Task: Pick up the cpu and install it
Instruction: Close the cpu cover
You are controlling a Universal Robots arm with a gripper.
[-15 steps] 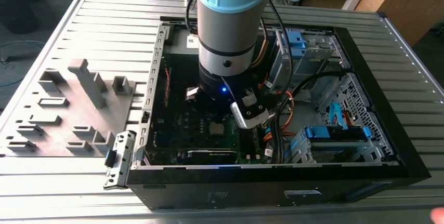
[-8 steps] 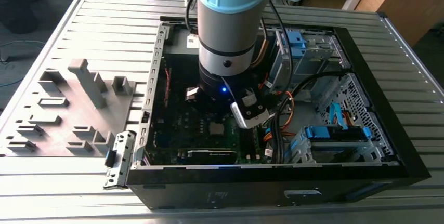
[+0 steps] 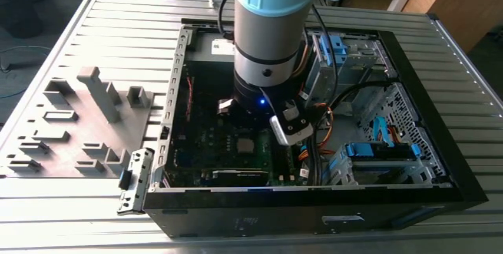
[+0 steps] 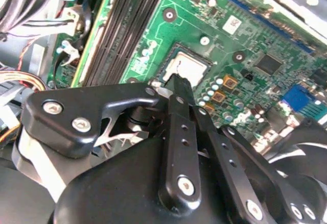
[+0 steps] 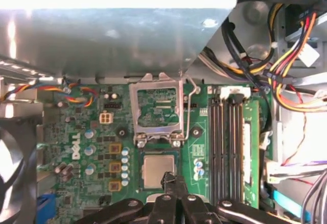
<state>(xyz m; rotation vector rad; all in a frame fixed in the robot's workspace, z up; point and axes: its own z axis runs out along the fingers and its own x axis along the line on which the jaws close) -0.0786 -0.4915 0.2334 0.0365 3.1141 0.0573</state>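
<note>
An open black computer case [image 3: 235, 218] is laid on a ribbed metal table [image 3: 118, 12]. A grey fixture plate [image 3: 86, 125] is set beside it, on the exterior view's left.

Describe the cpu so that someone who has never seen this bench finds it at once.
Inside the open computer case, look at the green motherboard. In the first wrist view the cpu sits in its socket between the flipped-open metal retention frame and the gripper. It is the one flat, shiny silver-grey square among green board and black memory slots.

open black PC case [image 3: 235, 221] on slatted metal table [image 3: 126, 18] | grey fixture plate [image 3: 79, 127] beside it | coloured cables [image 5: 299, 35] inside
</note>
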